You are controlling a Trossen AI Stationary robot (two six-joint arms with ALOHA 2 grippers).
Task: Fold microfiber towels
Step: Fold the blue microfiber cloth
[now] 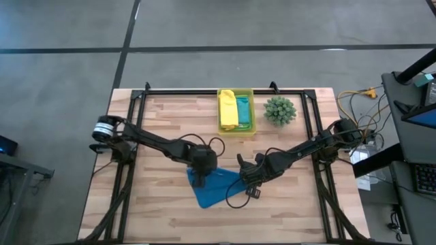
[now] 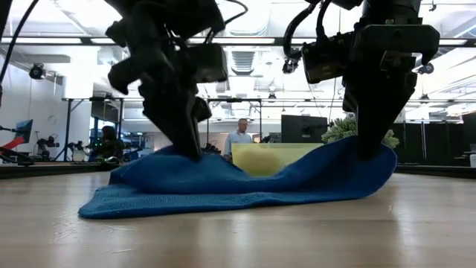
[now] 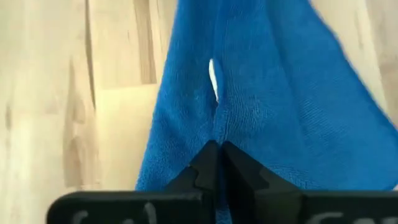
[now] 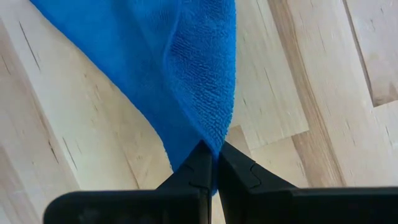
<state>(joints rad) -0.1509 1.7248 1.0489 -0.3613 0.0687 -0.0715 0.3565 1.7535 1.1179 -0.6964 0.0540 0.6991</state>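
My left tool is pinched tight on one edge of the royal blue towel, and my right tool is clamped on its other corner. The towel lies mid-desk, sagging between both grips. A small white tag shows on it; I can read no writing there.

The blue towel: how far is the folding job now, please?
Looks done: folded yellow, green and teal towels lie in the plastic bin. In hand: the left gripper and right gripper are each shut on an edge of the blue towel, raised off the table. Left: folding the blue one.
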